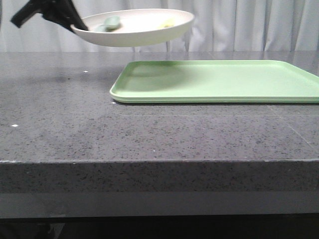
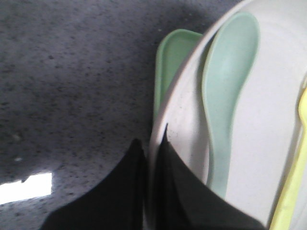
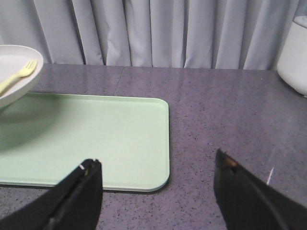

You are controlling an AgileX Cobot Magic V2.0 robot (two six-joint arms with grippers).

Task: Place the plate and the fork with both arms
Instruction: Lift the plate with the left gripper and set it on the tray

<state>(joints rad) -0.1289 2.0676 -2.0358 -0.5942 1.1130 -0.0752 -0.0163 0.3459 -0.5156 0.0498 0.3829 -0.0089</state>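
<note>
My left gripper (image 1: 77, 26) is shut on the left rim of the cream plate (image 1: 144, 31) and holds it in the air above the left end of the light-green tray (image 1: 219, 82). In the left wrist view its two black fingers (image 2: 153, 141) pinch the plate's rim (image 2: 165, 115). The pale-yellow fork (image 2: 292, 177) lies in the plate beside a teal-grey spoon (image 2: 225, 100). The fork also shows in the front view (image 1: 168, 22) and in the right wrist view (image 3: 17, 76). My right gripper (image 3: 158, 165) is open and empty, well above the table near the tray's right end; it does not show in the front view.
The tray (image 3: 86, 139) lies on the speckled grey table (image 1: 75, 119). A white container (image 3: 295, 57) stands at the far right of the table. Grey curtains hang behind the table.
</note>
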